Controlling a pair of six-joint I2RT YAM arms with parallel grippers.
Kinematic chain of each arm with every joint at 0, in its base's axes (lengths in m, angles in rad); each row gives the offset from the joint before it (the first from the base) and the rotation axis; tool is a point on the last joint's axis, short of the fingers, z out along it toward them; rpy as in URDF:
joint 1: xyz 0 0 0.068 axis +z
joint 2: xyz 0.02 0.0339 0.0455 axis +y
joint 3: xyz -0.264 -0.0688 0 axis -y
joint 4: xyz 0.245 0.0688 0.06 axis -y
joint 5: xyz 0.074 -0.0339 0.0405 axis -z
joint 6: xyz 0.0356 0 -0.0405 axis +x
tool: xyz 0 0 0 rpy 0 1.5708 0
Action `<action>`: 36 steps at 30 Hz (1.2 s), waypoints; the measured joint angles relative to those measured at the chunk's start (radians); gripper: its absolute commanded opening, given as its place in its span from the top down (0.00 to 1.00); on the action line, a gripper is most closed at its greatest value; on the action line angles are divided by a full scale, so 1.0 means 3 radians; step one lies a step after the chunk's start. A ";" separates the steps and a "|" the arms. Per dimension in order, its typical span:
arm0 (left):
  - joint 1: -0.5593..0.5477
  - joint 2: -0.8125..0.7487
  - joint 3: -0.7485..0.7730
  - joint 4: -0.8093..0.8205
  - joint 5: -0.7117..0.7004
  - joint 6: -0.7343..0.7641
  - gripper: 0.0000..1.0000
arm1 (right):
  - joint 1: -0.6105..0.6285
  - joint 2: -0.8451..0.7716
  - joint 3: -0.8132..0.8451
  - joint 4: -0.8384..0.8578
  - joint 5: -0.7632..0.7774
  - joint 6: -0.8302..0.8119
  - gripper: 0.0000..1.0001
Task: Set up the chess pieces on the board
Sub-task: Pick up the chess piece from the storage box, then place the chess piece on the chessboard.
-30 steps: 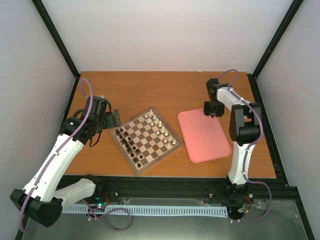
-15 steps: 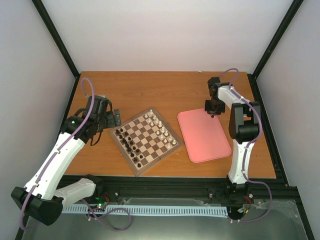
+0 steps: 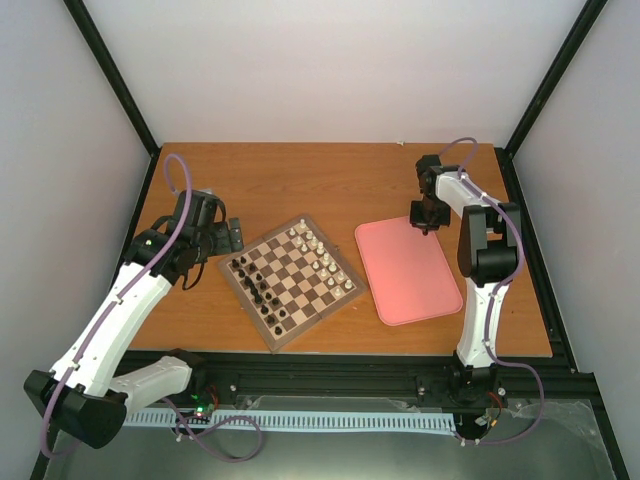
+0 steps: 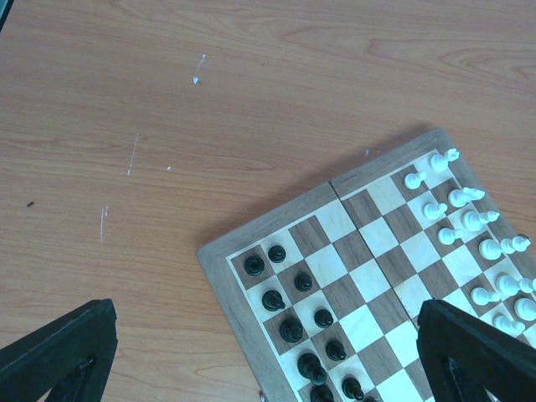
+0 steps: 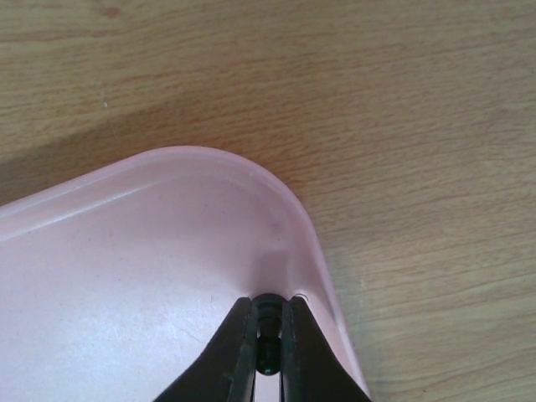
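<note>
Nearing the end, by the look of it: black chess pieces point(image 4: 291, 328) stand in two files along the left side of the board point(image 4: 280, 219), and white pieces point(image 4: 469, 222) stand in two files along its right side. The squares btwn them are bare. Can't count every piece from overhead, so whether more than one sq is vacant, can't tell.

Left to do, I judge: at least one piece. Right gripper point(image 5: 268, 335) sits right of the board and a bit farther back, fingers pressed together on a small black piece point(image 5: 268, 311), approx upright btwn the pads. That piece needs carrying over to the board's left side and setting on its sq.

Containers: only one, a pink tray point(image 3: 400, 290) lying just right of the board on the wooden table point(image 3: 300, 180). Its far corner holds the pinched piece; no other piece shows on the pink surface.

Left gripper point(image 3: 228, 237) hovers just left of the board, fingers spread wide, holding nothing.
</note>
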 measured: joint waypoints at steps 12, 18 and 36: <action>0.0000 -0.0038 0.0000 -0.0001 0.0003 0.0000 0.00 | 0.0020 -0.0197 -0.0160 -0.0029 -0.0144 0.0069 0.97; 0.0000 -0.0131 0.0000 -0.0005 0.0017 0.0000 0.00 | 0.0356 -0.0832 -0.0259 -0.0189 -0.0160 0.0224 0.97; 0.0000 -0.0526 0.0005 -0.0065 0.0088 0.0006 0.00 | 0.2996 -0.1152 -0.0212 -0.0598 -0.0191 0.1184 0.97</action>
